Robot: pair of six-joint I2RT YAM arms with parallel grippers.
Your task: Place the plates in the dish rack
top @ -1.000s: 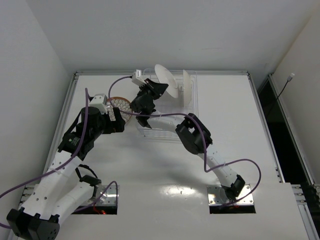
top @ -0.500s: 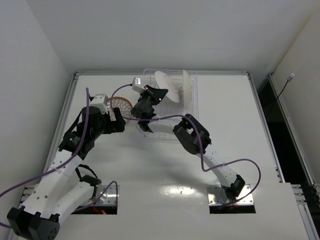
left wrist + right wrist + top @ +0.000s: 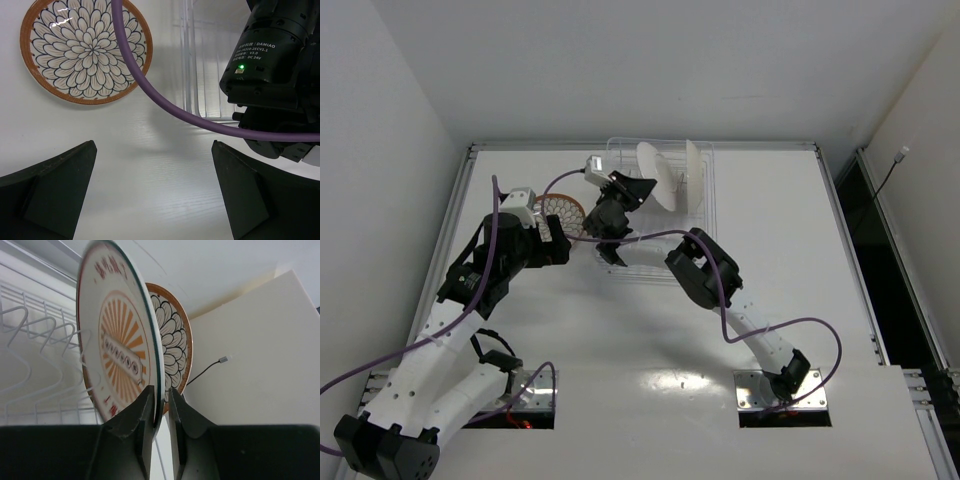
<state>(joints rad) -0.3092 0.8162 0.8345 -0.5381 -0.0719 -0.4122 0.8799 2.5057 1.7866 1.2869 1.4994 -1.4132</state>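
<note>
In the dish rack [image 3: 655,215] at the table's far edge, the right gripper [image 3: 160,405] loosens around the sunburst plate's [image 3: 122,355] rim. The left gripper [image 3: 155,195] stands spread, the lattice plate [image 3: 85,50] at its eleven o'clock.

Plain white walls [image 3: 620,60], white table [image 3: 650,330]

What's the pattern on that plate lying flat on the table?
A dark-outlined petal design on white with an orange rim; left wrist view shows it best.

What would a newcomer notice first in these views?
The sunburst plate stands on edge in the dish rack, its rim between the right gripper fingers, a petal-patterned plate upright right behind it. A third plate lies flat on the table, left of the rack.
</note>
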